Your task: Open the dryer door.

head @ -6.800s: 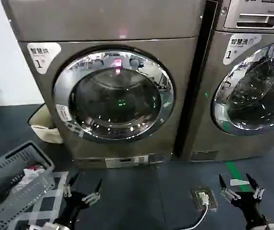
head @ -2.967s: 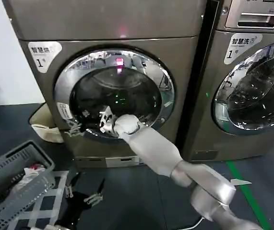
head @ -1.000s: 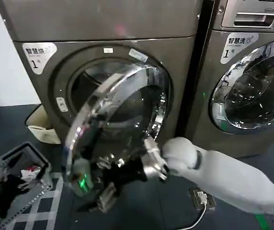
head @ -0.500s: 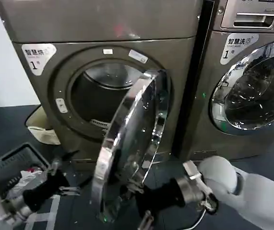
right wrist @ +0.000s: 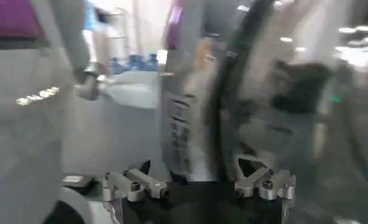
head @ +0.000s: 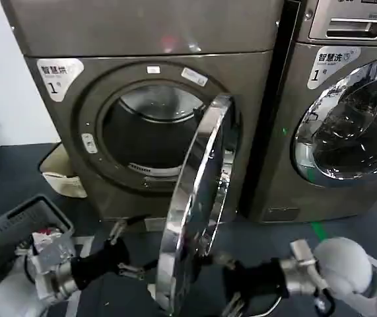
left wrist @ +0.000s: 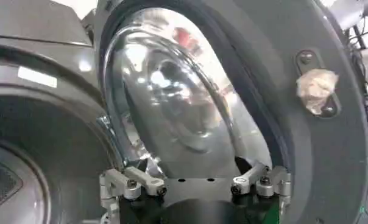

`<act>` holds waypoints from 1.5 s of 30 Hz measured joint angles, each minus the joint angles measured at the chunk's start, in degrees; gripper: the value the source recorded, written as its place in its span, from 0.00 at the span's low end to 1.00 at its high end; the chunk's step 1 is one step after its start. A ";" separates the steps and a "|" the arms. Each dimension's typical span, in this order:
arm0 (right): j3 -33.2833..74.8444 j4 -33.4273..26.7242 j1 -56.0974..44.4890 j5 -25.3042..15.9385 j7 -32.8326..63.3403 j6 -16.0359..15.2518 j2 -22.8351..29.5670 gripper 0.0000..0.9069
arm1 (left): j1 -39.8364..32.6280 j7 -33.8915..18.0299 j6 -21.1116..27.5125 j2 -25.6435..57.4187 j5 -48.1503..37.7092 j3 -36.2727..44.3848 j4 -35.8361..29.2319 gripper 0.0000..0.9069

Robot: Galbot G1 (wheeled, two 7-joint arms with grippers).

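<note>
At frame centre, dryer door [head: 198, 205] stands swung out edge-on, clear of the drum opening [head: 150, 135]. Left end effector [head: 119, 254], at 7 o'clock, fingers wide, empty; right end effector [head: 231, 290], at 5 o'clock, wide, likely released.

A second machine [head: 346, 119] stands just beside, its round door shut. A grey basket [head: 6, 228] sits on the dark floor [head: 10, 178] at the left, a cream bag [head: 59, 173] tucked against the wall.
</note>
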 joint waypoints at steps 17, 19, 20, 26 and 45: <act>43.32 -28.81 -33.85 -15.39 8.13 8.55 9.18 1.00 | -15.13 -0.76 1.83 -4.23 1.99 13.96 0.69 1.00; 47.53 -32.83 -37.10 -16.31 9.94 9.05 11.61 1.00 | -16.32 -0.96 2.08 -5.03 2.40 15.58 0.76 1.00; 49.79 -34.51 -38.54 -17.23 11.40 8.93 12.77 1.00 | -16.91 -1.04 2.22 -5.45 2.57 16.45 0.81 1.00; 64.51 -37.44 -45.48 -24.69 22.18 5.52 21.40 1.00 | -20.69 -2.32 3.48 -8.19 3.93 21.80 1.91 1.00; 93.77 -26.27 -61.64 -42.39 33.11 -4.87 45.85 1.00 | -39.33 -7.25 2.11 -21.43 12.98 42.34 12.55 1.00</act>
